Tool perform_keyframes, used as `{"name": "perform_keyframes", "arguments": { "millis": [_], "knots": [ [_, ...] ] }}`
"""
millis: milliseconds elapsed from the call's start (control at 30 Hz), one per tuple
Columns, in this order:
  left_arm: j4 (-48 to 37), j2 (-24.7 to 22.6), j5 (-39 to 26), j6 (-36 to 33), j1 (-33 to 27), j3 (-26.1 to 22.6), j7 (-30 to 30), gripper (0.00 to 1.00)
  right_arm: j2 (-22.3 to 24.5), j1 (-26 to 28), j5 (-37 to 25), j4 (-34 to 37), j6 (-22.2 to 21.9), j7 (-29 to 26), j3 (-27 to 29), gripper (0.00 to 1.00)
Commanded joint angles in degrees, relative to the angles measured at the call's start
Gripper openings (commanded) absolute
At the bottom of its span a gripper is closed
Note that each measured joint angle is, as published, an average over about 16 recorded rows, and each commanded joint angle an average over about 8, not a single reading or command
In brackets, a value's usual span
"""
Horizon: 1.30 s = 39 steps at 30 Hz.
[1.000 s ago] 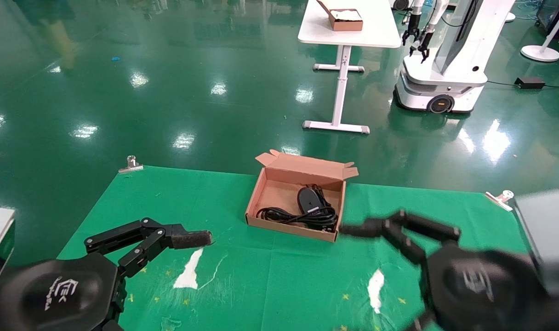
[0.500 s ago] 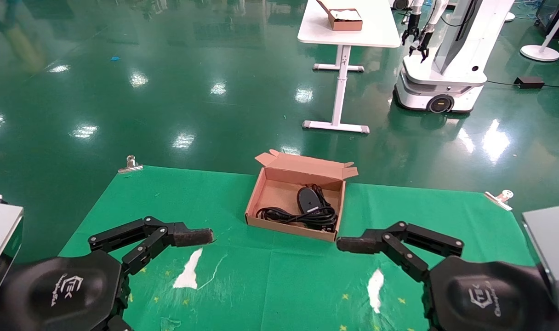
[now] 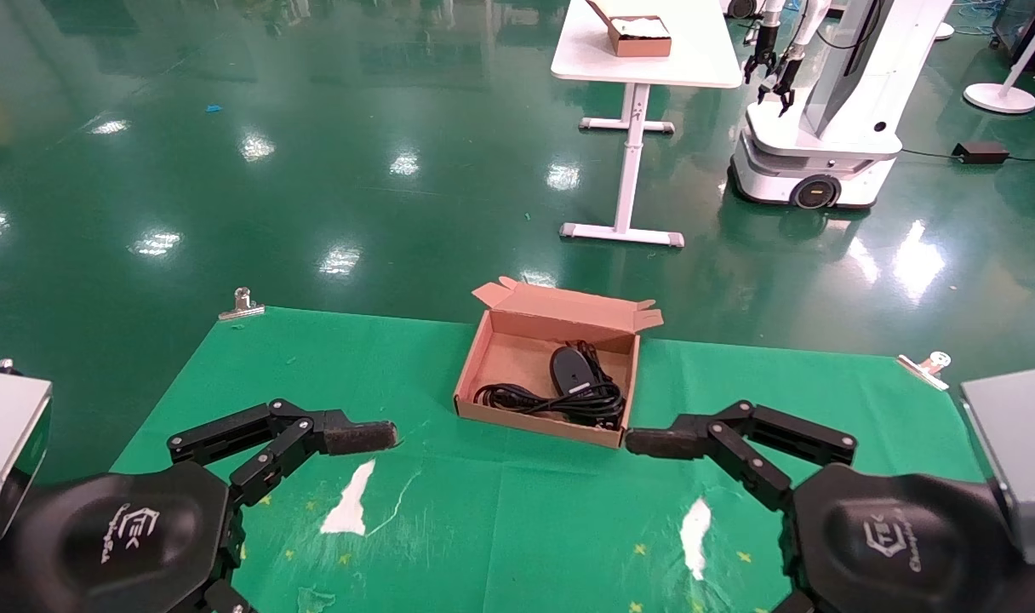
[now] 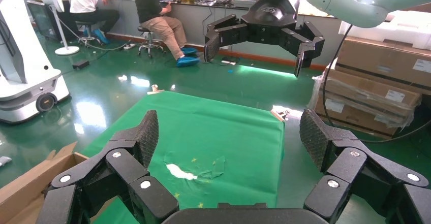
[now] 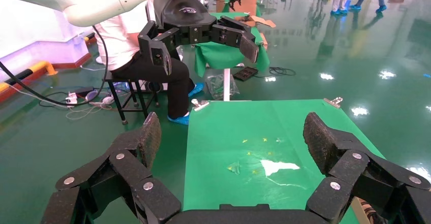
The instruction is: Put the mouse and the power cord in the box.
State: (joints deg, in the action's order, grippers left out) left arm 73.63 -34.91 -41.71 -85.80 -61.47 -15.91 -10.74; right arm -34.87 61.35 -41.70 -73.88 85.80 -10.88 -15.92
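Box (image 3: pixel 485 353) at the table's (image 3: pixel 330 375) far edge, holding mouse (image 3: pixel 570 369) and power cord (image 3: pixel 560 400); left gripper (image 3: pixel 360 438) and right gripper (image 3: pixel 658 443) spread wide, empty, flanking its near corners over bare cloth

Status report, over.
Left hand open, empty. Right hand open, empty, beside box. Mouse and power cord inside box. Nothing blocking.

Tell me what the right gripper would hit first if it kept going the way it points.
Probably the left gripper: the right gripper points across the table at it, passing just in front of the box. Depth is uncertain.
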Motion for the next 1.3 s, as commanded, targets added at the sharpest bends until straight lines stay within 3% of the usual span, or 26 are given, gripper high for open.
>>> {"name": "perform_keyframes", "arguments": {
  "millis": [33, 1300],
  "knots": [
    [0.0, 0.0, 0.0, 0.0, 0.0, 0.0, 0.0, 1.00, 0.0, 0.0, 0.0, 0.1, 0.0, 0.0, 0.0, 1.00],
    [-0.1, -0.1, -0.1, 0.1, -0.1, -0.1, 0.0, 1.00, -0.2, 0.2, -0.2, 0.4, -0.1, 0.2, -0.1, 1.00]
  ]
}}
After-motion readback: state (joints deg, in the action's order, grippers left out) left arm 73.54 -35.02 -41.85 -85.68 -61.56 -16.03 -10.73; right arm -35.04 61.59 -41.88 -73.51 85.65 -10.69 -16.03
